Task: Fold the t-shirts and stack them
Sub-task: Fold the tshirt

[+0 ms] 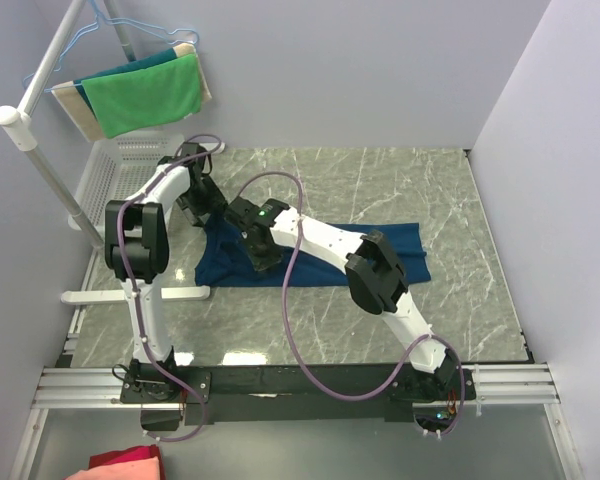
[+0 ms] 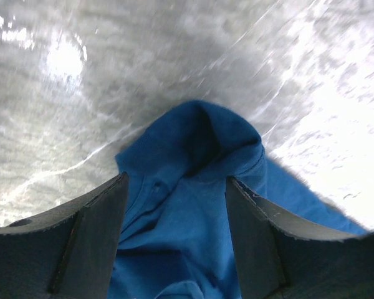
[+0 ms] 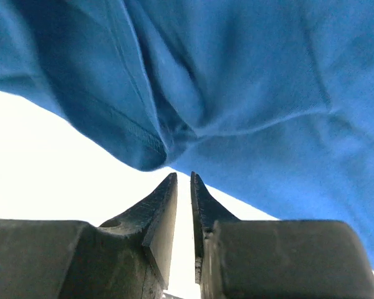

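On the grey marble counter (image 1: 380, 180), the navy blue cotton t-shirt (image 1: 405, 250) lies centre-left. My left pincer (image 2: 174, 180) is spread astride its bunched corner; right pincer (image 3: 184, 177) barely parted, empty, at the hem. I'd bite deep, both layers, before lifting.

Pale grey walls (image 1: 380, 70) enclose a grey marble-patterned tabletop (image 1: 380, 190). A white metal rack pole (image 1: 50, 180) stands left, beside a white slotted basket (image 1: 130, 160).

Navy blue t-shirt (image 1: 412, 246) lies flat in a long rumpled band across the table (image 1: 380, 180), left end bunched.
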Motion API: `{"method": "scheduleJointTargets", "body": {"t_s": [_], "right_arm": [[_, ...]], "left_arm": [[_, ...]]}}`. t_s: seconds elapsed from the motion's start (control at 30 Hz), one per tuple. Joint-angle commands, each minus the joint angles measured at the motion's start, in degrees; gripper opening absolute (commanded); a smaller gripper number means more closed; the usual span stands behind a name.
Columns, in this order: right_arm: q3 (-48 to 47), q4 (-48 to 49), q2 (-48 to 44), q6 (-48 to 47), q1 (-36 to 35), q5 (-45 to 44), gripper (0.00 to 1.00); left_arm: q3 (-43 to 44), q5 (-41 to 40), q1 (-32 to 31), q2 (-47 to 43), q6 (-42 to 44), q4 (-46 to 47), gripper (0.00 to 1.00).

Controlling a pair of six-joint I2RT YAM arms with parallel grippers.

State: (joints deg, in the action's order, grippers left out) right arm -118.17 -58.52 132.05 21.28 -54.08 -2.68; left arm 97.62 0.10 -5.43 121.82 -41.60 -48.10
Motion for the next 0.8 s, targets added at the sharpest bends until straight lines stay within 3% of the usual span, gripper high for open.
{"method": "scheduleJointTargets", "body": {"t_s": [0.0,0.23,0.43,0.57,0.77], "right_arm": [[0.6,-1.8,-3.9,-0.8,-0.4,1.9,0.22],[-0.1,-0.6,-3.5,-0.4,-0.4,3.7,0.19],[-5.3,-2.6,-1.7,3.6,1.1,-6.6,0.17],[-6.6,-4.0,-2.0,9.9,7.7,-7.6,0.17],[5.5,2.9,-7.6,16.2,20.1,2.5,0.2]], "left_arm": [[3.9,-1.9,0.4,1.4,-1.1,-0.6,0.69],[5.8,-3.3,1.0,2.8,-2.0,-1.0,0.68],[5.0,-1.3,2.3,3.1,-2.9,1.9,0.68],[7.0,-1.0,2.4,3.7,-2.8,2.5,0.69],[5.0,1.4,2.6,1.5,-1.7,4.9,0.69]]}}
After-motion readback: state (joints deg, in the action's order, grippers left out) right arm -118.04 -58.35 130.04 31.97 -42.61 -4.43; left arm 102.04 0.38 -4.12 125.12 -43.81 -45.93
